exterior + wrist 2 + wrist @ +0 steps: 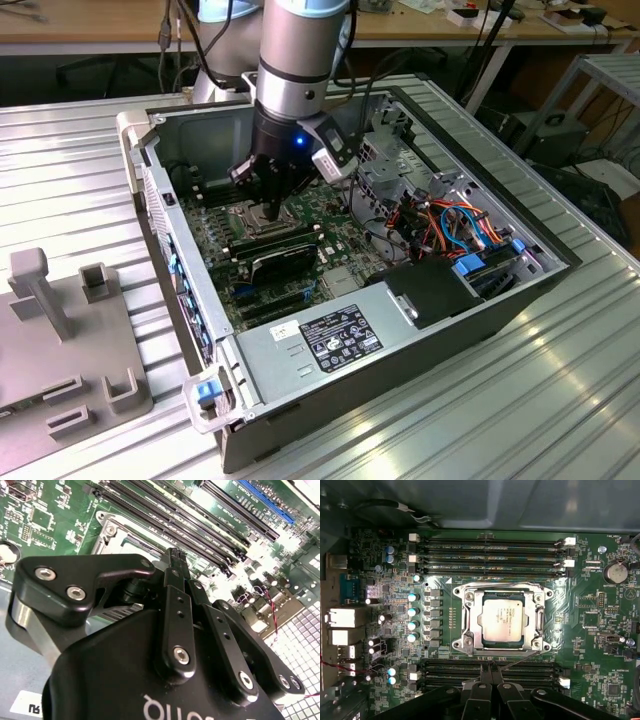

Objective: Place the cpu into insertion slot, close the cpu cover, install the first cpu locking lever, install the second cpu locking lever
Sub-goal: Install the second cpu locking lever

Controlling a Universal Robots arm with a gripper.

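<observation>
One arm is all I am running, and going across the exterior view from its left I first pass a grey fixture block [70,340] with pegs and slots standing on the ribbed metal table [560,400], well apart from the work. Next comes the open computer case [340,290], lying on its side so that the green motherboard [300,250] faces up and I can reach straight down into it. The gripper [277,212] hangs low over the board, near the case's far-left corner, right above the socket. In the first wrist view the cpu [503,620] already lies flat inside the insertion slot [481,641], its silver-tan top showing through the square window of the cpu cover [538,621], which looks folded down flat around it; I judge the placing and the closing done. A thin wire lever [520,660] runs along the socket's edge beside the fingertips [487,669], which are pressed together with nothing between them, I judge in order to push rather than to grasp. Whether the tips touch the lever I cannot tell. In the second wrist view the same closed fingers [176,575] point down toward the socket's silvery rim, with long black memory slots [200,530] just beyond. Further toward the exterior view's right sit a bundle of orange and blue cables [460,225] and the power supply [330,340] near the front.
</observation>
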